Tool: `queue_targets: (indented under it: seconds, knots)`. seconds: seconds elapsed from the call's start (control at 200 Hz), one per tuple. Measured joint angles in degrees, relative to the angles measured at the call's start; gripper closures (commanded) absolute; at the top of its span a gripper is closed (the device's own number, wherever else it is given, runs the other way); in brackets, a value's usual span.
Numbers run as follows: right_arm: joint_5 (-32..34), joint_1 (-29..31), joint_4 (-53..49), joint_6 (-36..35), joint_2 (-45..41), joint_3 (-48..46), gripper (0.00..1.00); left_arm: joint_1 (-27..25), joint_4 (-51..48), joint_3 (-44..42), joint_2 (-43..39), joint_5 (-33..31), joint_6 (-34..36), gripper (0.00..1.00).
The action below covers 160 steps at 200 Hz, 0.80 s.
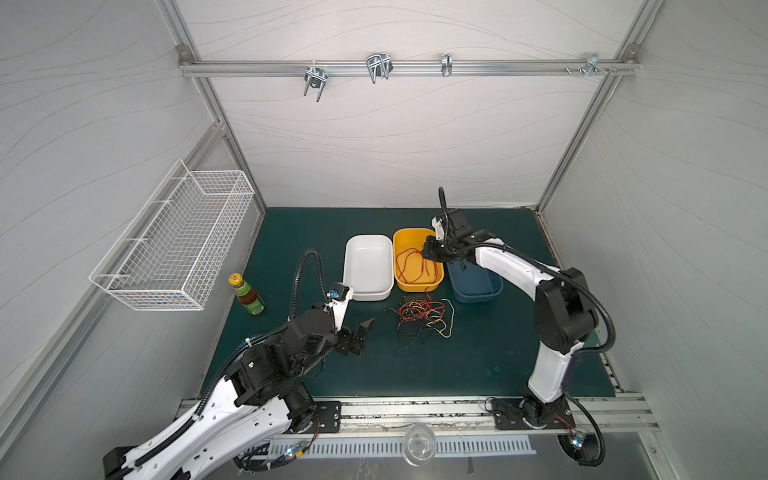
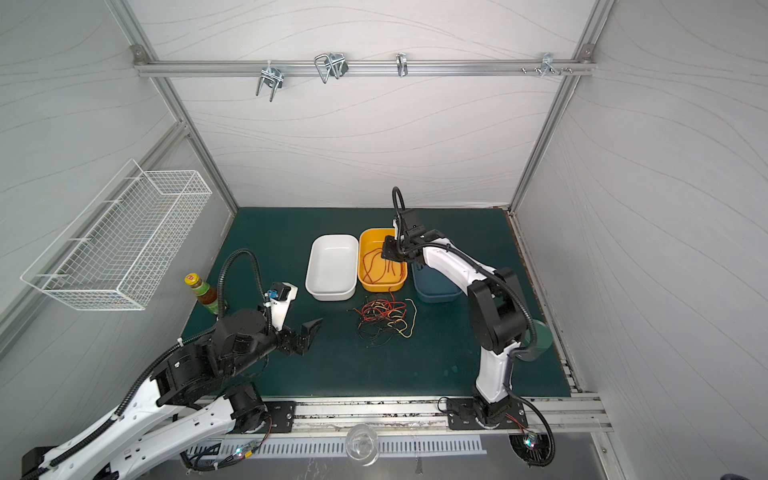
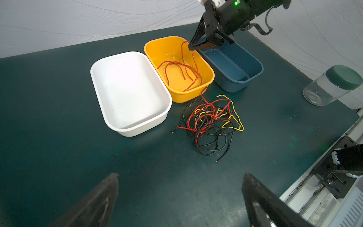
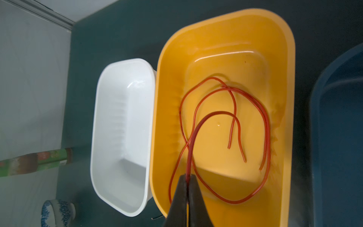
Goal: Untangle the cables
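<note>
**Bimanual cell, four views.** In both top views the cables (image 1: 422, 318) lie as one loose heap of red, black and pale yellow strands on the green mat (image 1: 291, 249). The heap is just right of centre frame, directly below the yellow bin (image 1: 409, 239). Three bins stand in a row, close side by side: white bin (image 1: 368, 266), yellow bin, blue bin (image 1: 478, 286). The right gripper (image 1: 427, 251) hangs over the yellow bin's right half. The left gripper (image 1: 363, 334) hovers above the mat to the left of the heap, apart from it.

The right wrist view shows the grip. The jaws are pressed together on a red cable (image 4: 216, 113), which arches up from the bin floor to the tips. Further red loops lie around it, and their number cannot be separated. This view alone also shows one blue-and-white bowl (image 4: 58, 211).

The left wrist view shows the left jaws spread wide with nothing between them. It also shows a red strand crossing the yellow bin's rim into the heap. One glass jar (image 3: 332, 84) appears here; in a top view only its green lid (image 2: 540, 332) shows, beside the right arm.

One sauce bottle (image 1: 247, 297) stands at centre left. Only the top views show the following:
- one wire basket (image 1: 174, 245) at left
- four hooks (image 1: 379, 66) on the upper rail
- one wine glass (image 1: 419, 444) at bottom centre
</note>
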Motion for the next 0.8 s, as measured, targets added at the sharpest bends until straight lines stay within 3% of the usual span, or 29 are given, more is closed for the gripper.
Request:
queue_targets:
  seconds: [0.45, 0.8]
  knots:
    - [4.24, 1.05, -7.93, -1.14, 7.43, 6.82, 0.97, 0.00, 0.00, 0.00, 0.83, 0.20, 0.02, 0.01]
    - [6.10, 1.33, -14.01, -3.23, 8.46, 11.54, 0.73, 0.00, 0.00, 0.00, 1.40, 0.22, 0.13, 0.01]
